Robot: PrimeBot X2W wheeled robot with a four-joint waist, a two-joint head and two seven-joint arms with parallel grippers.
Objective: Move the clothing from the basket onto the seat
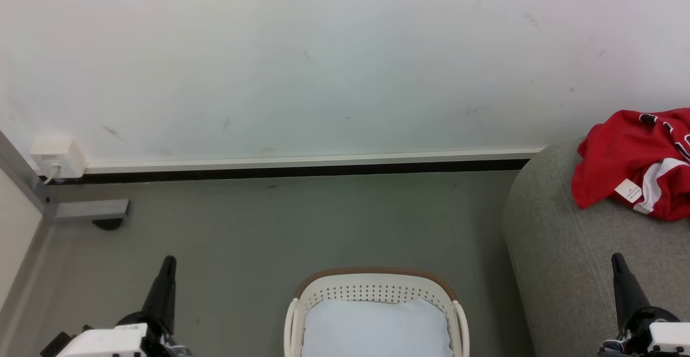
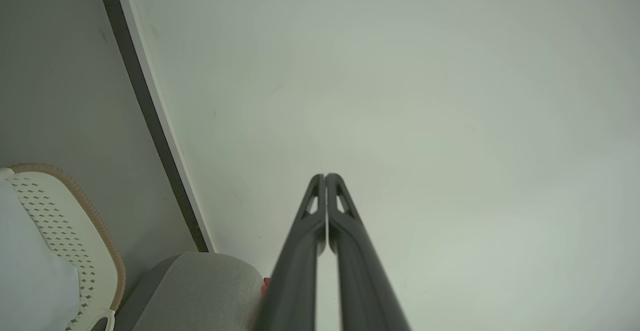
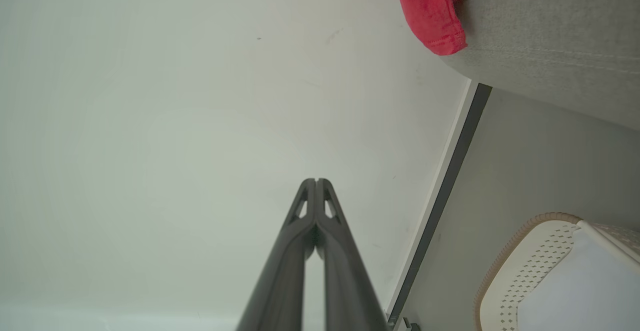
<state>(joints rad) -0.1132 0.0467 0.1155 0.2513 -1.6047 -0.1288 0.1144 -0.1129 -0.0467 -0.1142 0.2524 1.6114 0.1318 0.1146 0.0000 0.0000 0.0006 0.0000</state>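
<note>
The red clothing (image 1: 633,165) with white stripes and a white tag lies bunched on the grey seat (image 1: 560,249) at the right; its red edge (image 3: 430,11) hangs over the seat (image 3: 550,41). The cream basket (image 1: 377,292) with a brown rim stands on the floor at the bottom middle, holding a plain white pad (image 1: 376,327). My left gripper (image 1: 168,262) is shut and empty at the lower left, pointing at the wall (image 2: 325,177). My right gripper (image 1: 617,260) is shut and empty at the lower right, over the seat's front (image 3: 316,181). The basket (image 2: 65,236) and seat (image 2: 200,286) also show in the left wrist view.
A white wall (image 1: 323,60) with a white and black skirting runs behind. A white socket box (image 1: 56,156) sits low on the wall at the left, beside a metal frame foot (image 1: 89,210). Grey floor (image 1: 302,227) spreads between basket and wall.
</note>
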